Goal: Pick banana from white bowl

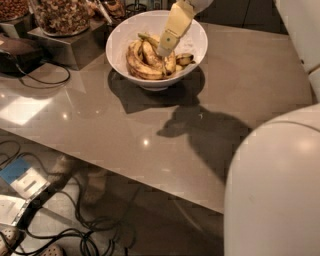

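Observation:
The white bowl [192,35] stands at the back of the grey table and holds several yellow, brown-blotched bananas. The banana [150,54], long and curved with a greenish stem at its far end, lies in the middle of the pile. My gripper [163,52] reaches down from the top of the view over the bowl. Its cream tip hovers above the bananas. A darker banana end [184,59] shows to the right of the gripper.
Glass jars of nuts [61,15] stand on a metal stand at the back left, close to the bowl. A dark device with a cable [15,50] lies at the left. My white arm body [275,190] fills the lower right. Cables lie on the floor [75,230].

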Controlling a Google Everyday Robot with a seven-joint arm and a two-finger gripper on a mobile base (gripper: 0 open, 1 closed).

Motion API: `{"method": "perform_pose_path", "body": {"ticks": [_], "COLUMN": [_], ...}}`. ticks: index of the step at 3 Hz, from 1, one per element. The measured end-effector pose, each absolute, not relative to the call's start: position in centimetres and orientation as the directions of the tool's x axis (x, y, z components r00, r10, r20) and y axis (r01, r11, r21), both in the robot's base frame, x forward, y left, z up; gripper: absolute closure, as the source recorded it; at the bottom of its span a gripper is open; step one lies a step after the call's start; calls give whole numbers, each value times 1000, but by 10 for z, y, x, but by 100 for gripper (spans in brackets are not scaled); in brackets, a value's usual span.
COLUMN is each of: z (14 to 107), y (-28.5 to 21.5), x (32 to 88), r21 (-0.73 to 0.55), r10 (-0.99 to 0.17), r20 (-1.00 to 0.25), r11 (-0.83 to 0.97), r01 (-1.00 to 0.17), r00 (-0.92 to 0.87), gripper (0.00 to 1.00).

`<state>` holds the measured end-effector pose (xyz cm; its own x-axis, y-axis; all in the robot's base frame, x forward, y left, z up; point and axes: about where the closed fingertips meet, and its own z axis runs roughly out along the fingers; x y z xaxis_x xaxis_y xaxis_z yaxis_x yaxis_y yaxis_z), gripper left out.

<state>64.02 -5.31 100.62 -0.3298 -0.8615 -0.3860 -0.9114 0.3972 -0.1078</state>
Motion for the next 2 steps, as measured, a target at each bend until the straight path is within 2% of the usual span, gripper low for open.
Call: {"method": "perform_pose_path", "body": {"ticks": [1, 2], "z": [1010, 1001], "y": [-38, -25], "x": [663, 687], "r21": [-70, -55], "r10": [-825, -802], "r20": [-450, -456], "r11": [414, 457], "r01": [-908, -888], "r00": [-342, -385], "gripper": [0, 0]}}
